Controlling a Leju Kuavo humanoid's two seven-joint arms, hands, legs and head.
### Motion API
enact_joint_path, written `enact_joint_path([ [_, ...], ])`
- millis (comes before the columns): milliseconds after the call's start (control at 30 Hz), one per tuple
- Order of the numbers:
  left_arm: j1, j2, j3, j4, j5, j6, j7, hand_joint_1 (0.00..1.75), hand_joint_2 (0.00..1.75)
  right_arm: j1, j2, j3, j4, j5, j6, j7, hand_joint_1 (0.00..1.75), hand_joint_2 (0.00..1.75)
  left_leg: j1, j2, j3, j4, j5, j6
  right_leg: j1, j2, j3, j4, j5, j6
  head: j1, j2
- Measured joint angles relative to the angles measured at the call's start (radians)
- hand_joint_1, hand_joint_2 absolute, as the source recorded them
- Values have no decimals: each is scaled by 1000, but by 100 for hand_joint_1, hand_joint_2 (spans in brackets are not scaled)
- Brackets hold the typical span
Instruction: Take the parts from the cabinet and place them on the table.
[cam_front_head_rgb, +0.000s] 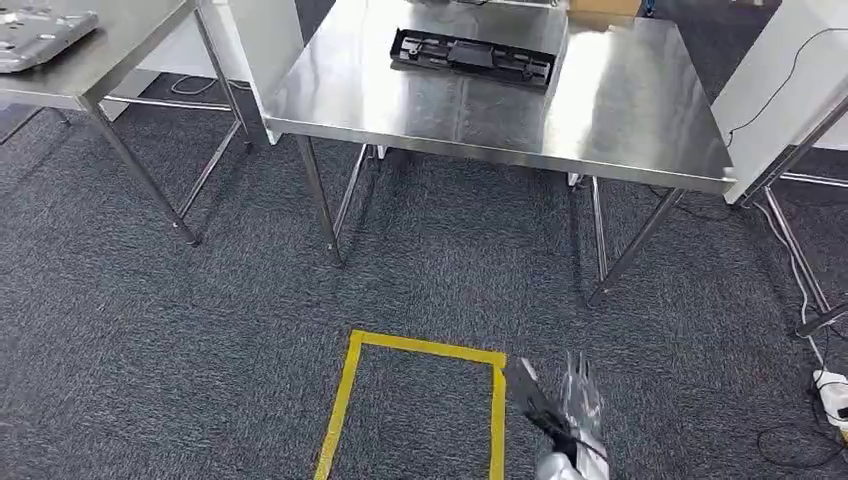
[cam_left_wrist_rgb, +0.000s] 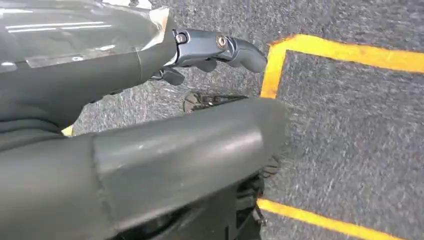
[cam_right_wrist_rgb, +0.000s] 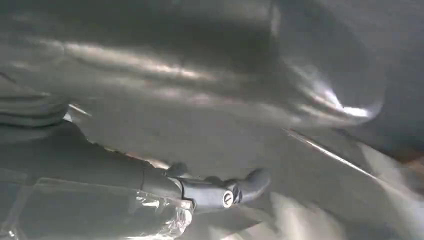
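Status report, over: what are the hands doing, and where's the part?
Right robot hand low over carpet, holding a grey part. Left robot hand holds nothing. Black part already on table. Path ahead looks clear.

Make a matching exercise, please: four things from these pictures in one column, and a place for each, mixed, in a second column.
Things:
1. black part
2. yellow tape
3. grey metal plate
4. white power strip

Places:
a. on the carpet, marking a rectangle
b. on the left table
c. on the floor at the right edge
d. on the middle table

Pairs: 1-d, 2-a, 3-b, 4-c
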Motion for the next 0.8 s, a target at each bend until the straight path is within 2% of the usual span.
enact_joint_path([
  [33, 1, 0, 1, 1, 0, 0, 0, 0, 0, 31, -2, -19, 29, -5, 21, 27, 0, 0, 4, 6, -15, -3, 15, 13, -6, 6, -11, 8, -22, 1, -2, 0],
  [67, 1, 0, 2, 1, 0, 1, 2, 0, 0, 56, -5, -34, 51, -11, 51, 63, 0, 0, 4, 4, -27, -3, 27, 19, -5, 9, -32, 39, -67, -6, 3, 0],
  [100, 2, 0, 2, 1, 0, 2, 2, 0, 0, 82, -4, -45, 67, -15, 77, 94, 0, 0, 3, 5, -45, -3, 39, 22, -5, 13, -52, 96, -131, -16, 8, 0],
  [133, 3, 0, 3, 1, 2, 2, 2, 0, 0, 102, -4, -56, 84, -21, 109, 124, 0, 0, 1, 6, -64, -3, 52, 23, -5, 15, -73, 170, -191, -21, 11, 0],
  [167, 2, 0, 3, 1, 3, 2, 2, 0, 0, 118, -3, -66, 102, -28, 137, 152, 0, 0, -1, 5, -81, -3, 61, 23, -5, 16, -85, 247, -233, -22, 12, 0],
  [200, 3, 0, 3, 1, 3, 2, 2, 0, 0, 136, 0, -78, 118, -33, 162, 178, 0, 0, -2, 5, -99, -2, 75, 22, -5, 16, -84, 304, -243, -15, 13, 0],
  [233, 5, 0, 3, 1, 3, 2, 5, 0, 0, 154, 3, -86, 129, -32, 191, 205, 0, 0, -3, -2, -115, -2, 87, 19, -5, 16, -72, 336, -224, -5, 14, 0],
  [267, 6, 0, 3, 1, 3, 1, 16, 0, 0, 170, 5, -92, 139, -34, 224, 235, 0, 0, -5, -6, -129, -1, 102, 15, -3, 18, -46, 340, -174, 10, 15, 0],
  [300, 6, 0, 3, 2, 3, -2, 27, 0, 0, 181, 7, -97, 145, -36, 248, 254, 0, 0, -7, -9, -145, -1, 117, 12, -1, 21, -8, 313, -135, 15, 15, 0],
  [333, 5, 0, 3, 2, -6, -5, 50, 0, 0, 186, 8, -106, 154, -44, 287, 289, 0, 0, -9, -14, -160, 0, 131, 9, 3, 32, 52, 250, -126, 5, 15, 0],
  [367, 2, -4, 2, 1, -23, -5, 77, 0, 0, 189, 8, -114, 159, -47, 330, 334, 0, 0, -6, -16, -166, 2, 144, 6, 9, 75, 149, 132, -167, -25, 12, 0],
  [400, -1, -4, -1, 1, -39, -3, 98, 0, 0, 193, 11, -121, 161, -47, 364, 368, 0, 0, -16, -23, -168, 3, 151, -1, 17, 87, 243, -2, -219, -50, 16, 0],
  [433, -1, -6, -6, 1, -61, 2, 134, 0, 0, 193, 16, -123, 167, -27, 401, 400, 0, 0, -15, -25, -169, 3, 163, -6, 13, 84, 251, -43, -248, -50, 14, 0],
  [467, -3, -5, -17, 1, -81, 7, 166, 0, 0, 196, 19, -122, 172, 0, 450, 432, 0, 0, -10, -32, -169, -6, 177, -12, 19, 76, 247, -38, -243, -52, 8, 0],
  [500, -3, -5, -27, 1, -94, 13, 195, 0, 0, 198, 20, -120, 174, 16, 478, 452, 0, 0, -7, -41, -168, -15, 188, -23, 23, 66, 247, -38, -238, -60, 13, 0],
  [533, 1, -4, -36, 2, -111, 15, 221, 0, 0, 204, 26, -117, 176, 29, 502, 460, 0, 0, -5, -48, -173, -18, 197, -29, 13, 55, 243, -44, -221, -67, 15, 0],
  [567, 2, -4, -47, 2, -127, 17, 244, 0, 0, 207, 27, -113, 178, 43, 528, 465, 0, 0, -2, -30, -182, 1, 161, -31, 11, 41, 235, -44, -212, -71, 13, 0],
  [600, 5, -4, -58, 2, -140, 17, 269, 0, 0, 210, 34, -108, 179, 52, 547, 466, 0, 0, 0, -13, -194, 42, 99, -38, 10, 31, 229, -44, -205, -80, 7, 0],
  [633, 6, -4, -71, 2, -149, 17, 282, 0, 0, 216, 41, -102, 181, 58, 555, 465, 0, 0, 2, -4, -216, 119, 31, -47, 10, 18, 221, -44, -198, -80, 3, 0],
  [667, 6, -4, -77, 2, -153, 16, 290, 0, 0, 219, 45, -100, 182, 62, 556, 461, 0, 0, 3, 0, -236, 196, -13, -54, 10, 6, 214, -43, -193, -78, 3, 0],
  [700, 5, -4, -83, 2, -154, 16, 298, 0, 0, 222, 50, -98, 183, 71, 555, 455, 0, 0, 4, 2, -250, 263, -30, -60, 10, -8, 207, -42, -188, -77, 3, 0],
  [733, 6, -4, -89, 2, -154, 15, 303, 0, 0, 223, 50, -93, 184, 80, 553, 453, 0, 0, 6, 6, -247, 298, -22, -64, 10, -22, 201, -42, -183, -76, 3, 0],
  [767, 9, -4, -93, 2, -153, 15, 307, 0, 0, 223, 49, -89, 185, 87, 552, 453, 0, 0, 9, 7, -219, 284, 4, -65, 10, -34, 197, -42, -181, -73, 3, 0],
  [800, 10, -4, -95, 2, -152, 15, 309, 0, 0, 222, 48, -87, 185, 94, 552, 455, 0, 0, 11, 14, -163, 221, 27, -64, 10, -45, 197, -41, -180, -71, 3, 0],
])
